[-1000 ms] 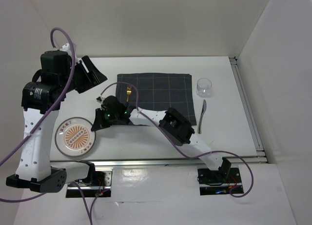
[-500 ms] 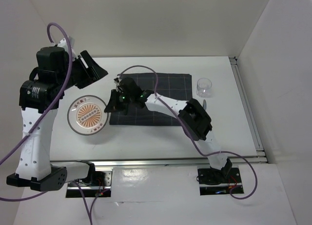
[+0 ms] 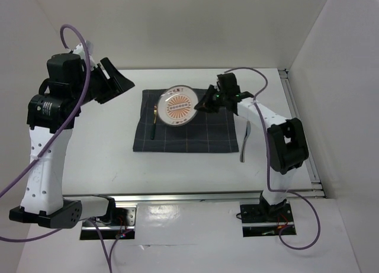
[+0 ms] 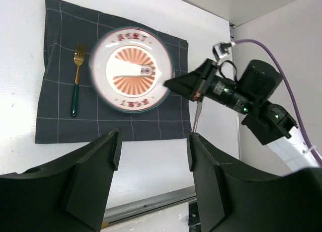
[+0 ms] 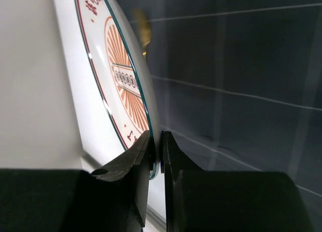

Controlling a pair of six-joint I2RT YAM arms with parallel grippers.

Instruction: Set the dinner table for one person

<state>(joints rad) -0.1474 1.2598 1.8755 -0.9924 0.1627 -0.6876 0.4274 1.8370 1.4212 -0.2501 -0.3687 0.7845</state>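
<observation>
- Your right claw is pinched narrow on the right rim of the plate
- The plate is over the dark grid mat, just right of the fork lying there
- The mat lies on the dinner table, toward its far side, with the knife at the mat's right edge
- Your left claw hangs spread wide and empty, up left of the mat

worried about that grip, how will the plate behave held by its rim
The plate looks rigid and glossy, so it may slip or pivot in the right gripper, which pinches only its rim. Most of it sticks out beyond the fingers, so its weight probably levers on that hold. Likely breakable if dropped.
</observation>
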